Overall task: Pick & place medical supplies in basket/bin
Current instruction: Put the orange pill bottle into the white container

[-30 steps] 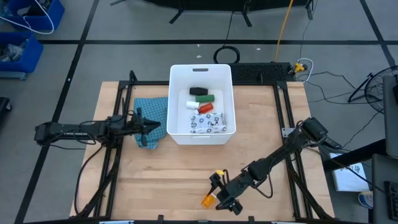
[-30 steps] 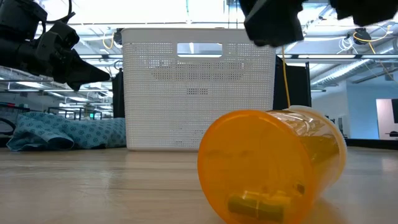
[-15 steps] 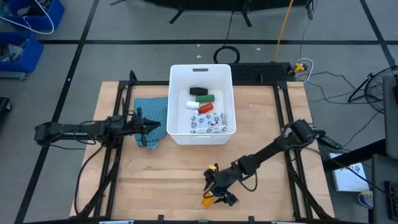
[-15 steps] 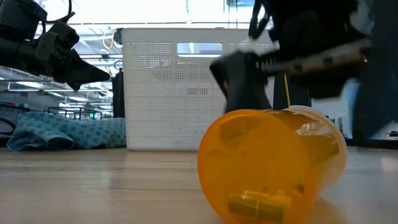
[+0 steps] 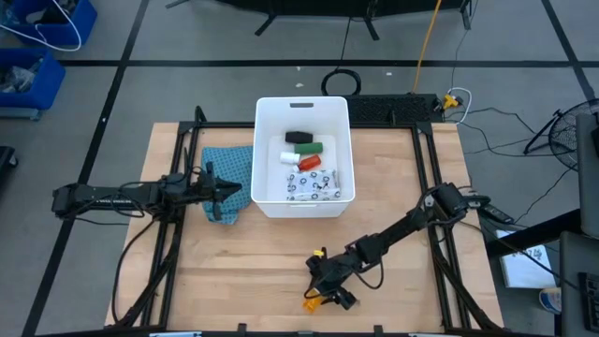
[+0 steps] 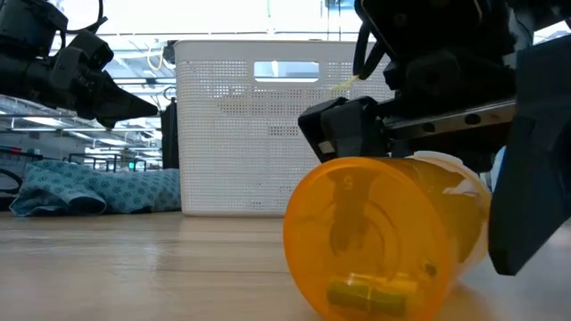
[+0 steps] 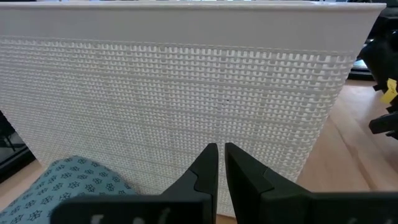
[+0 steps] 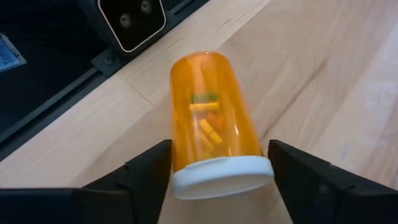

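1. Left gripper [image 5: 223, 194] parked with fingers nearly pinched together and empty, tips just short of the bin [image 5: 269, 201] wall, teal cloth [image 5: 229, 168] underneath. No work there; small risk only of snagging the cloth on a move.

2. Bin well beyond the working hand, across the table [image 5: 234, 271]. Already inside: black oblong [image 5: 298, 137], green oblong [image 5: 308, 148], white bottle [image 5: 288, 156], red tube [image 5: 310, 162], dotted white packet [image 5: 314, 190].

3. Orange vial [image 5: 314, 301] lying on its side at the near table edge, white cap toward the wrist, between the spread fingers of the right gripper [image 5: 327, 285]. Right gripper opened wide, straddling the vial, not yet closed on it.

4. Likely failures, judged from this pose:
   - Round, smooth body lying flat: prone to rolling away or squirting out if one finger touches first.
   - Closing on the cap lip [image 8: 222, 175] rather than the barrel: shallow hold, vial tilting or dropping on the lift.
   - Fingertips low to the wood: possible scrape or jam against the table.
   - Table edge just past the vial: a nudge away from the wrist could send it off the table.
   - Long carry to the bin: weak pinch likely to slip midway.
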{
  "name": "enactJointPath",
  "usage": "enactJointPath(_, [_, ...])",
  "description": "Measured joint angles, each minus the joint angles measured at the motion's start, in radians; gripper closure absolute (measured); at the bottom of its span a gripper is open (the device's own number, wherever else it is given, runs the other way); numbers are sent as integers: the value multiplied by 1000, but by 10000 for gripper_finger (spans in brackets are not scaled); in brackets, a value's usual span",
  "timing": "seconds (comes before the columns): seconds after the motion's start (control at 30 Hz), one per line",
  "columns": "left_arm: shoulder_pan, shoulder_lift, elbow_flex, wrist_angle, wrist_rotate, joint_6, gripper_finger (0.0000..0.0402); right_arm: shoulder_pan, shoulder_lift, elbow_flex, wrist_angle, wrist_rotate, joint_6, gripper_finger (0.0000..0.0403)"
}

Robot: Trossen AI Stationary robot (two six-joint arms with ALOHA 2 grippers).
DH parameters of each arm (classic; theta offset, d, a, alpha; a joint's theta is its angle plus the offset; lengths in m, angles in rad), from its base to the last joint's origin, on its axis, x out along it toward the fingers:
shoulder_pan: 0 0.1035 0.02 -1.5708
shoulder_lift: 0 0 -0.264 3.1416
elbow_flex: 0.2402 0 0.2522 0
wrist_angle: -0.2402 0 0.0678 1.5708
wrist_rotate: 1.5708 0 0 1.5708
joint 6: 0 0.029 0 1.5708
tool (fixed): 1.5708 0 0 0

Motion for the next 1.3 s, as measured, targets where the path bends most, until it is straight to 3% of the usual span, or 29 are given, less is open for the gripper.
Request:
enactJointPath(0.2, [0,0,0,0,0,-23,369,-5,-6,0,-3,-29,52,213])
enactJointPath(0.47, [0,0,0,-1,0,-16,369,-53,-121,-1,-64,-81,43,207])
enactJointPath(0.7, [0,0,0,-7,0,1,369,-145,-442,-1,-301,-82,-60,209])
enactJointPath(0.9, [0,0,0,-18,0,1,369,-253,-759,-28,-392,-104,-94,211])
enactJointPath(1.13, [0,0,0,-48,1,-20,369,-279,-1104,-237,-291,-22,-23,207])
enactJointPath(1.3, [0,0,0,-69,2,-42,369,-245,-1292,-487,-47,8,27,211])
